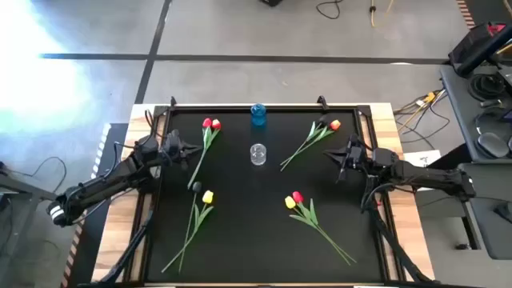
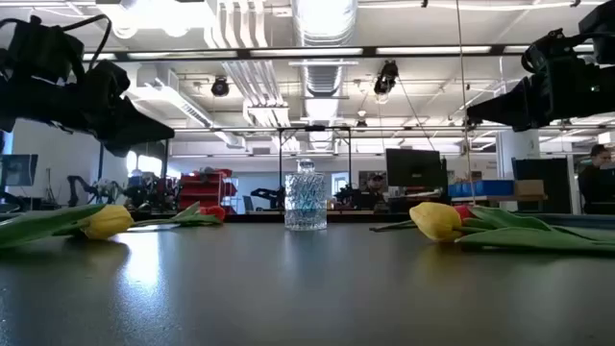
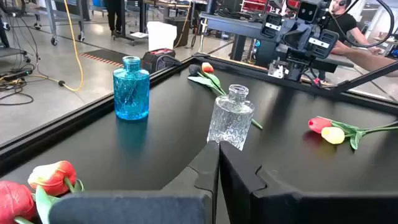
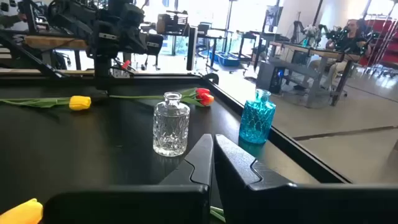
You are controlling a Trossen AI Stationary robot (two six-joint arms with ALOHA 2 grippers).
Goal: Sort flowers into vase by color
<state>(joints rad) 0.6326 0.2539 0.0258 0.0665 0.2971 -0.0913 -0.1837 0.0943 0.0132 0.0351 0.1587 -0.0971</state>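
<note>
Your left gripper hovers at the left edge of the black worktop, fingers pressed together, holding nothing. Your right gripper sits at the opposite edge, fingers likewise pressed shut and empty.

Landmark: clear vase, upright mid-worktop. Blue vase stands behind it at the far edge.

The flowers all lie flat, none in a vase:
- red pair, far-left of the clear vase
- red-orange one, far-right, a dark head beside it
- yellow one, near-left, a dark head beside it
- red-yellow pair, near-right
</note>
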